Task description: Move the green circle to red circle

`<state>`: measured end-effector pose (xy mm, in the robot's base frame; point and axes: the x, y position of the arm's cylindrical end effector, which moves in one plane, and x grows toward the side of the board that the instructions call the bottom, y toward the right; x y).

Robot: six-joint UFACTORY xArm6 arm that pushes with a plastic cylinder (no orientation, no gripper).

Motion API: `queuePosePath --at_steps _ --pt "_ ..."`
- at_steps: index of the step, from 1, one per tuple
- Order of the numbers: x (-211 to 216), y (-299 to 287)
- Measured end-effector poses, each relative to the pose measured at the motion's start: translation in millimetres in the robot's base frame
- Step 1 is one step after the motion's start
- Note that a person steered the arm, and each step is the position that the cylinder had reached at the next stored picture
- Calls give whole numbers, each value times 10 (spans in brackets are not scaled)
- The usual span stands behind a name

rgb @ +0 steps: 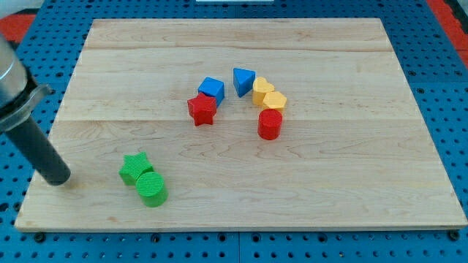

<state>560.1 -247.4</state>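
We see pale wooden surface filling most of view, made of long planks with grain running left to right. Beneath it we see blue pegboard base, dotted with regular rows of small holes, showing along view's left, right and bottom edges. Red patches at view's top corners. Light even and soft; we note only faint shadows on wood. No walls or windows in view.
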Motion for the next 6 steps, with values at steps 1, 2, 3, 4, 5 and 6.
queuePosePath --at_steps 1,2,3,4,5,6 --pt "186 689" --pt "154 1575" --pt "-117 2132" --pt "57 2129" --pt "346 2350" --pt "228 2680"
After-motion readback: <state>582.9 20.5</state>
